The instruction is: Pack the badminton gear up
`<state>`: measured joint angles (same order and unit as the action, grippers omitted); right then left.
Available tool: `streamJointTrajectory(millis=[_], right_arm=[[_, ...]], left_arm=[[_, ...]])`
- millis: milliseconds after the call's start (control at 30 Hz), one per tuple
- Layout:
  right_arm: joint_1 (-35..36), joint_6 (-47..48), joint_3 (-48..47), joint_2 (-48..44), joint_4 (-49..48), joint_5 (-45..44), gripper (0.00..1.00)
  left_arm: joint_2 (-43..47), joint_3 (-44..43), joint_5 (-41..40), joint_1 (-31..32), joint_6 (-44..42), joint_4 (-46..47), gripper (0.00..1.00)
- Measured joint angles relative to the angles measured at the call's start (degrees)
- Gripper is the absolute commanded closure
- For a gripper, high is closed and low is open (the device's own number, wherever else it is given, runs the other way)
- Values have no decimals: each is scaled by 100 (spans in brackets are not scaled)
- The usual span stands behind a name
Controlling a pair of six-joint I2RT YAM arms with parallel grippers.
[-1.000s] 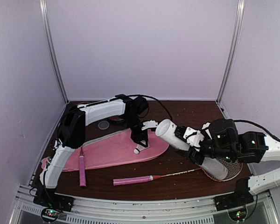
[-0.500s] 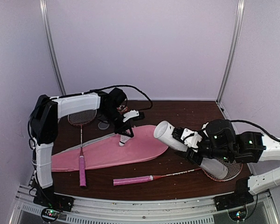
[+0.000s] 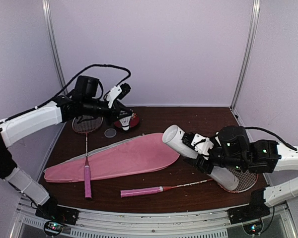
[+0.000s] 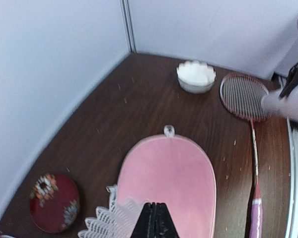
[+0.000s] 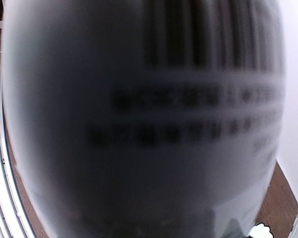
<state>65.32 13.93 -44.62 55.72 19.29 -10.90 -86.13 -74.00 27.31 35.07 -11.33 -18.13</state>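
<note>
While left jaws pinch shuttlecock [image 3: 125, 121], tube [image 3: 181, 144] clasped

Bag [image 3: 119, 157] left of tube [image 3: 175, 140]; dish [image 3: 134, 120] behind, perhaps under shuttlecock [image 3: 125, 123].

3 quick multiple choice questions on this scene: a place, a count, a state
1. Where is the white tube? A in the right gripper B on the pink bag C in the red dish
2. How many rackets show? A one B two C three
3. The left gripper is A open, empty B shut on a shuttlecock C shut on a racket handle
Answers: 1 A, it clamps the tube; 2 B, two pink handles show; 3 B, feathers sit at its closed tips.
</note>
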Motion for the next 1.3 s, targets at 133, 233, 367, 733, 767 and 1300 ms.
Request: streamJointTrajectory(millis=[133, 233, 367, 733, 767, 1300], right_arm=[[-22, -46, 0, 76, -238, -15, 71], [-22, -68, -2, 136, -385, -44, 70], [-22, -94, -22, 144, -538, -50, 70], [-52, -223, -229, 275, -776, -74, 70], [-52, -238, -229, 291, -796, -74, 70], [-52, -258, -284, 361, -1141, -48, 71]], left_arm=[[920, 92, -216, 422, 439, 999, 100], [1222, 140, -450, 975, 667, 1674, 100], [1215, 319, -632, 1698, 962, 2492, 100], [640, 341, -535, 2352, 1241, 3213, 100], [616, 332, -505, 2385, 1244, 3233, 100], [575, 149, -326, 2505, 1220, 3152, 92]])
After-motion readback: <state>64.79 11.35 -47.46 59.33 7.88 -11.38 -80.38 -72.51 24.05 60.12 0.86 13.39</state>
